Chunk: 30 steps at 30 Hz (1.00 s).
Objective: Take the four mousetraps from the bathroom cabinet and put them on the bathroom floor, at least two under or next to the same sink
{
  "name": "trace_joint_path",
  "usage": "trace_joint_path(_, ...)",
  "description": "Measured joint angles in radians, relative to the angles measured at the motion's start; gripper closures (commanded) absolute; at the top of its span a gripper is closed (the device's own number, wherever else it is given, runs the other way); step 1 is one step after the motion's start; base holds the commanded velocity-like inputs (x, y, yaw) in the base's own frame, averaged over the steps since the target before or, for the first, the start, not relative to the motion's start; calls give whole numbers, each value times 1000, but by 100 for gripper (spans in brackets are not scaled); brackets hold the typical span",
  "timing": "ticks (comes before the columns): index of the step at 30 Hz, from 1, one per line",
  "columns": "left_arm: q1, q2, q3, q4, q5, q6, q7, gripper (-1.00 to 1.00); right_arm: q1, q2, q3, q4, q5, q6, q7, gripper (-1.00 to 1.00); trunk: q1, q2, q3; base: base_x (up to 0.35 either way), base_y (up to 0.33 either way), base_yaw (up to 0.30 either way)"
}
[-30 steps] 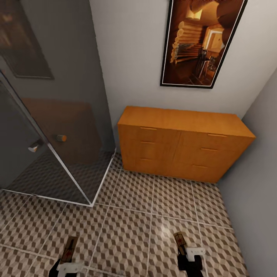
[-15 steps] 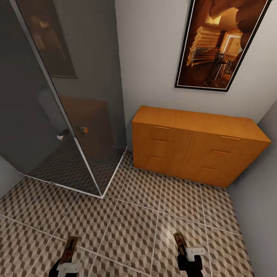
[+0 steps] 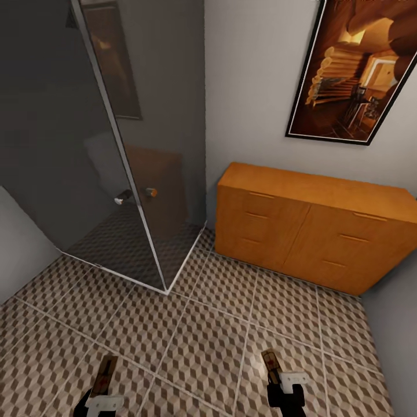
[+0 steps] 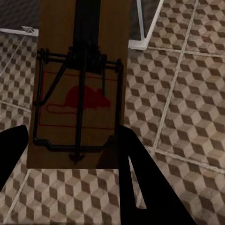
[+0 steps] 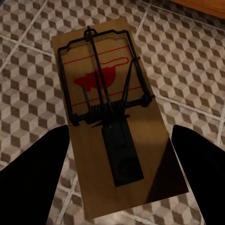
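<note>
Each gripper carries one mousetrap high over the cube-patterned bathroom floor (image 3: pixel 202 341). My left gripper (image 3: pixel 103 387) is shut on a tan mousetrap (image 3: pixel 106 372); the left wrist view has that board (image 4: pixel 77 93) with its wire bar and red mouse print between my dark fingers (image 4: pixel 140 187). My right gripper (image 3: pixel 280 383) is shut on another mousetrap (image 3: pixel 270 363), whose board (image 5: pixel 112 117) sits between my fingers (image 5: pixel 33 178). The orange-brown cabinet (image 3: pixel 313 226) stands against the far wall at the right, all drawers shut. The sink is out of view.
A smoked-glass shower enclosure (image 3: pixel 145 174) with a white base frame takes up the left, its corner reaching out onto the tiles. A framed picture (image 3: pixel 353 75) hangs above the cabinet. A grey wall (image 3: pixel 399 324) closes the right side.
The whole picture has shifted right, so the camera has turned left; the shower glass now covers more of the left. Both grippers hold their mousetraps as before.
</note>
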Motion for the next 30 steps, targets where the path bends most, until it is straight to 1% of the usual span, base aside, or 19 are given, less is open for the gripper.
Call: trace_joint_path(30, 0, 0, 0, 0, 0, 0, 0, 100, 0, 0, 0, 0, 0, 0, 0, 100, 0, 0, 35, 0, 0, 207)
